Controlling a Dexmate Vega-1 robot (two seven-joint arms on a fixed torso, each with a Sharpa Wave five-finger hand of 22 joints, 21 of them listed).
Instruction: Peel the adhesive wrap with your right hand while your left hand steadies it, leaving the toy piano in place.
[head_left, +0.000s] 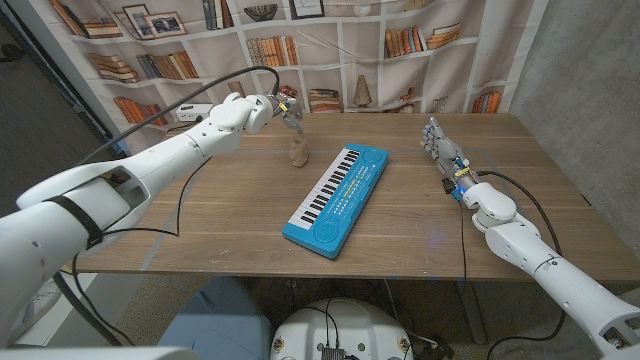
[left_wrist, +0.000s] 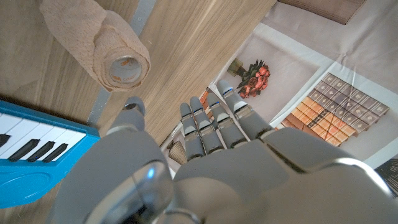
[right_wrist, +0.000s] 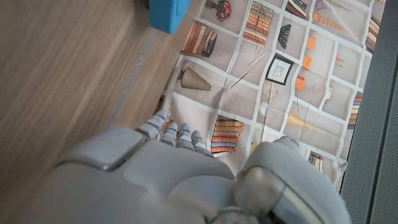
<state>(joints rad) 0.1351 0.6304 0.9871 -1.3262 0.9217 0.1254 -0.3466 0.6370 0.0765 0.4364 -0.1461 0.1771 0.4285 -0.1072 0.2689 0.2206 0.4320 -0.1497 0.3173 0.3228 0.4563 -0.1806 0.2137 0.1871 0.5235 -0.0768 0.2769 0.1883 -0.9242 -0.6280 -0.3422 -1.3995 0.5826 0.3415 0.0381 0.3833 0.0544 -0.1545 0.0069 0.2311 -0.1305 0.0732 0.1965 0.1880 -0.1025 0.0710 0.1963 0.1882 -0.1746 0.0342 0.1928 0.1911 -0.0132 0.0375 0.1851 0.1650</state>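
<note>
A: Where does the adhesive wrap (head_left: 298, 150) stand?
B: Upright on the wooden counter (head_left: 220, 210), near its far edge, just beside the far end of the blue toy piano (head_left: 336, 199), not touching it. The left wrist view shows the roll's open core.

A: And the hands?
B: The left hand (head_left: 278, 107) hovers near the roll, fingers (left_wrist: 205, 124) released, grasping nothing. The right hand (head_left: 442, 151) hovers at the piano's far side, well apart from the roll, fingers spread and released.

A: Surroundings?
B: A printed bookshelf backdrop (head_left: 330, 45) hangs behind the counter.
</note>
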